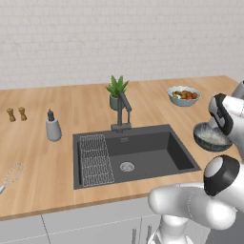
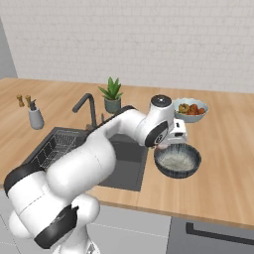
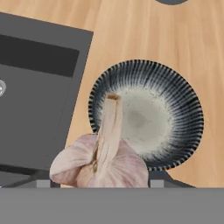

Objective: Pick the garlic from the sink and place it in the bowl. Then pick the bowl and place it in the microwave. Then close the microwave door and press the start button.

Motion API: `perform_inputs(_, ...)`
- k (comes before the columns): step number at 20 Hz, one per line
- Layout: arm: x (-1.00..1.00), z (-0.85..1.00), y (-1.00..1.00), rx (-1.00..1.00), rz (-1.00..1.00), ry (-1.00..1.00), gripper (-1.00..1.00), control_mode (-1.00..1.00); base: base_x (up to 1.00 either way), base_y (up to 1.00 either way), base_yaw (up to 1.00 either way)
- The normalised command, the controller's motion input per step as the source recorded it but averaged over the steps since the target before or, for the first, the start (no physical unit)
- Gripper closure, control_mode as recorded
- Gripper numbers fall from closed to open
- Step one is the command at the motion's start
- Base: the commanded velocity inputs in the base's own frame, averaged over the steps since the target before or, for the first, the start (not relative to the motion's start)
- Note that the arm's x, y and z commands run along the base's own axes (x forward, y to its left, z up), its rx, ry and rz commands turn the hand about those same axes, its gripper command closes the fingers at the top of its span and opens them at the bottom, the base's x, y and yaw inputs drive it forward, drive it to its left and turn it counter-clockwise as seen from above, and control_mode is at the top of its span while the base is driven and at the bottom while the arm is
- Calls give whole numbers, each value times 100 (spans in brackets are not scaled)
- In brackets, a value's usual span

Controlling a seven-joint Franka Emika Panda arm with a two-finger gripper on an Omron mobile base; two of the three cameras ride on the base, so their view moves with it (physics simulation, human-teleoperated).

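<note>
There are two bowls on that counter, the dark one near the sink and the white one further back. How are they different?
The dark striped bowl is empty, showing a pale speckled inside; the white bowl holds colourful food. The dark striped bowl looks wider and sits close to the sink, under the robot's hand, while the white bowl stands further back, apart from the arm. Both are round and rest upright on the wooden counter.

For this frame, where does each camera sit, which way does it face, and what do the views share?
Left base view: behind-left of the arm, looking over the sink; arm at lower right.
Right base view: behind-right; arm rises from lower left toward the bowl.
Hand view: on the hand, looking down past the tool holding the garlic.
Shared: sink and bowl.
</note>
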Motion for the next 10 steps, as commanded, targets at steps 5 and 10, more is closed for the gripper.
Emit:
perform_inputs(5, 33, -36, -24, 0, 0, 0, 100, -100, 0, 0, 0)
perform_inputs(10, 31, -36, -28, 0, 1, 0, 100, -100, 0, 0, 0)
